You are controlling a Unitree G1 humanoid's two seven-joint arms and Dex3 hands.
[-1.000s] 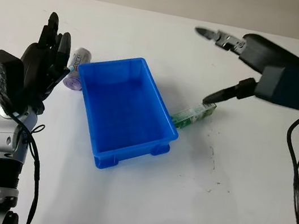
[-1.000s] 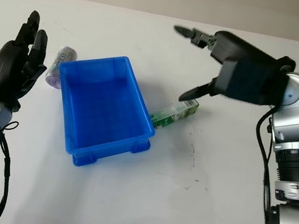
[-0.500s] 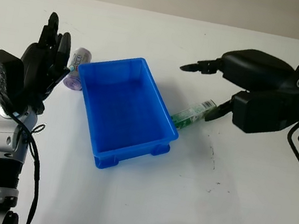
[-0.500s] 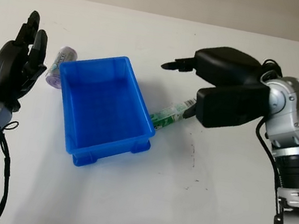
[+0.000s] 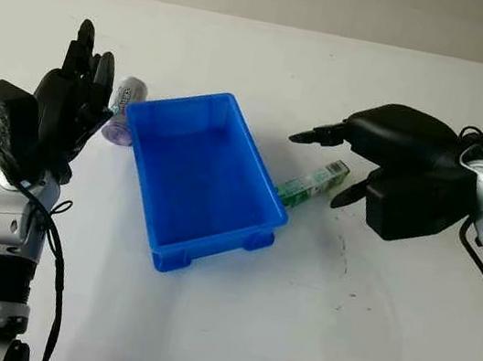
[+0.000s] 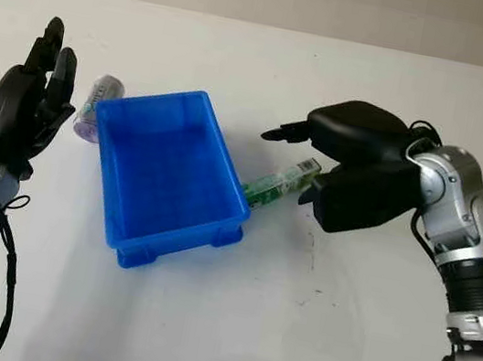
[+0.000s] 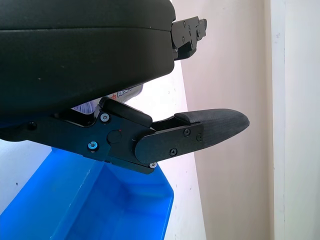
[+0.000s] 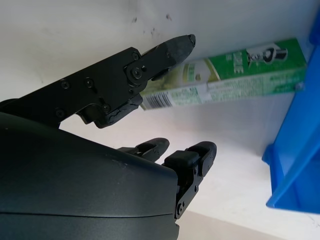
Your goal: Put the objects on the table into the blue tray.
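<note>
I see the white table point(image 5: 217, 325) carrying the blue tray point(image 5: 201, 174) near its middle, nothing inside. My right hand point(image 5: 341, 165) hovers open, fingers on either side of the green toothpaste box point(image 5: 313, 182) (not gripping), which lies against the tray's right wall. My left hand point(image 5: 74, 102) stands open, raised by the tray's left side, near the purple-capped bottle point(image 5: 125, 111).
</note>
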